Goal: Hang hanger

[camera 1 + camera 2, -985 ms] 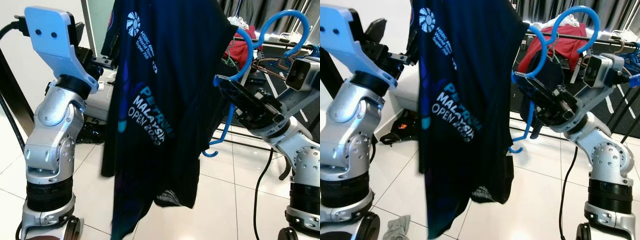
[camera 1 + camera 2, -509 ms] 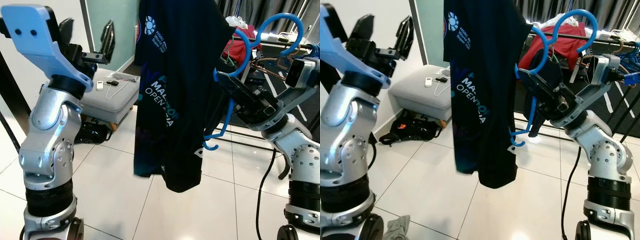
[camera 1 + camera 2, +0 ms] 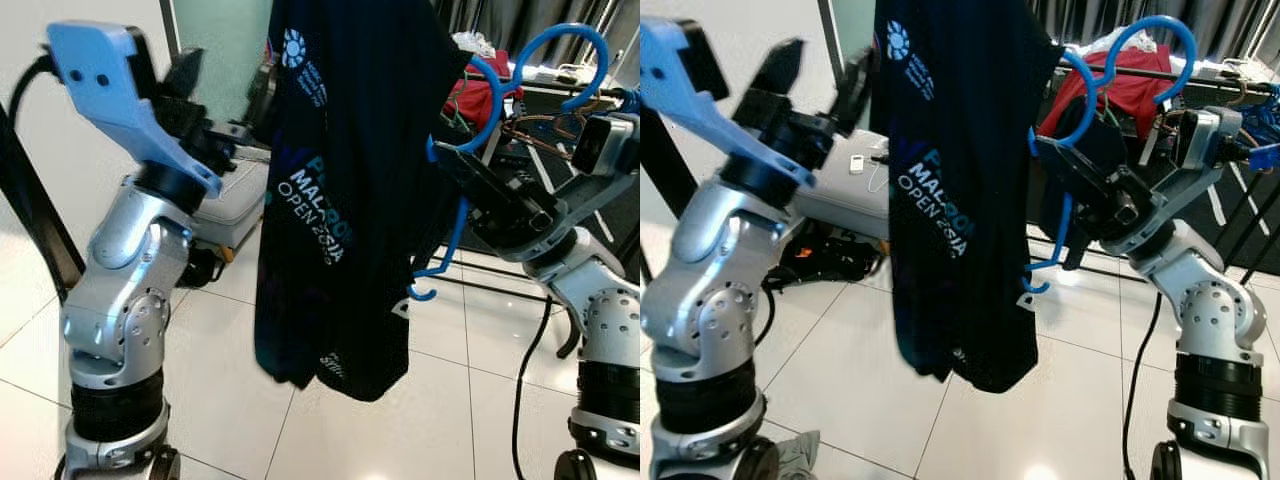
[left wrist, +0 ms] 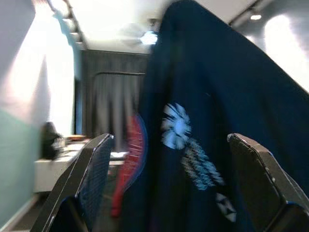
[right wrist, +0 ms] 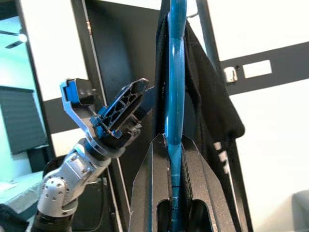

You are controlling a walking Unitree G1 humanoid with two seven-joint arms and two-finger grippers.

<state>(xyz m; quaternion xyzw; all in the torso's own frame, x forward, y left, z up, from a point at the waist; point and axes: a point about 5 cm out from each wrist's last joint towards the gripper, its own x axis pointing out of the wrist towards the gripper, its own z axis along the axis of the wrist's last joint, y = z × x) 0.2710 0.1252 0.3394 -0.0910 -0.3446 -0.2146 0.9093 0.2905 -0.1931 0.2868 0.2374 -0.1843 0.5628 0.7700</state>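
A blue plastic hanger carries a dark navy T-shirt with white and blue print. My right gripper is shut on the hanger's body beside the shirt, and the hanger's hook curves up above the arm. In the right wrist view the black fingers clamp the blue bar. My left gripper is open, raised at the shirt's upper left edge. In the left wrist view its two fingers frame the shirt just ahead. Whether they touch the cloth I cannot tell.
Behind the right arm stands a clothes rack with a red garment on it. A grey padded seat is at the back left, with a black bag below it. A rag lies on the white tiled floor.
The shirt has swung on the hanger. My left arm has moved right, bringing its open fingers back to the shirt's edge. The right gripper has kept hold of the hanger.
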